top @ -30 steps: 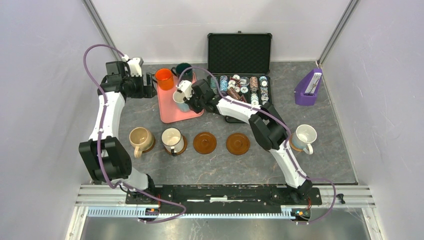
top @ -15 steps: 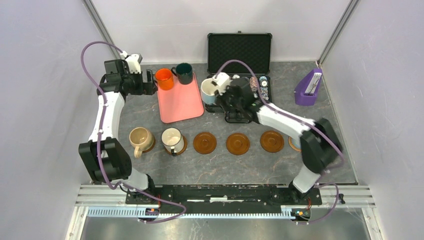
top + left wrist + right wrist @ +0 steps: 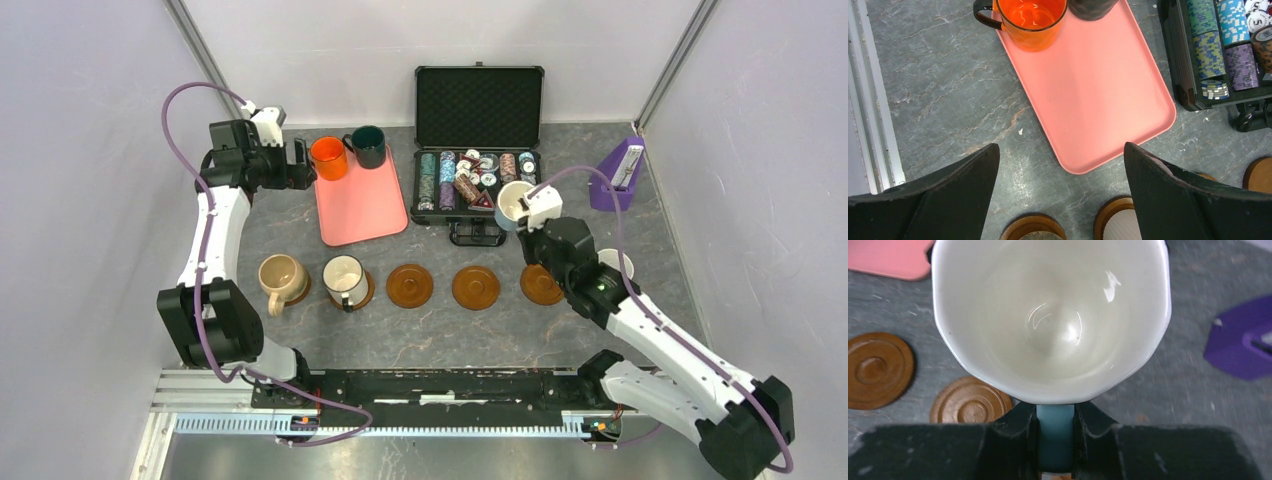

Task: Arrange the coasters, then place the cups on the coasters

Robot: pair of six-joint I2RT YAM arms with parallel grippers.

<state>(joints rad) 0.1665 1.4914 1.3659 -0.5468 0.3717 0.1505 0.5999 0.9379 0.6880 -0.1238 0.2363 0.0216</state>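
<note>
The right pincer (image 3: 1055, 420) pinches the light blue cup (image 3: 1050, 315) by its handle (image 3: 1055, 440) above the desk (image 3: 430, 330), with the bare coaster (image 3: 535, 287) at five o'clock from it. Such a thin hold may let the cup swing and land off-centre. The left pincer (image 3: 1060, 150) stands spread.

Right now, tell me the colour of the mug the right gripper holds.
The mug is light blue outside, white inside; see right wrist view.
</note>
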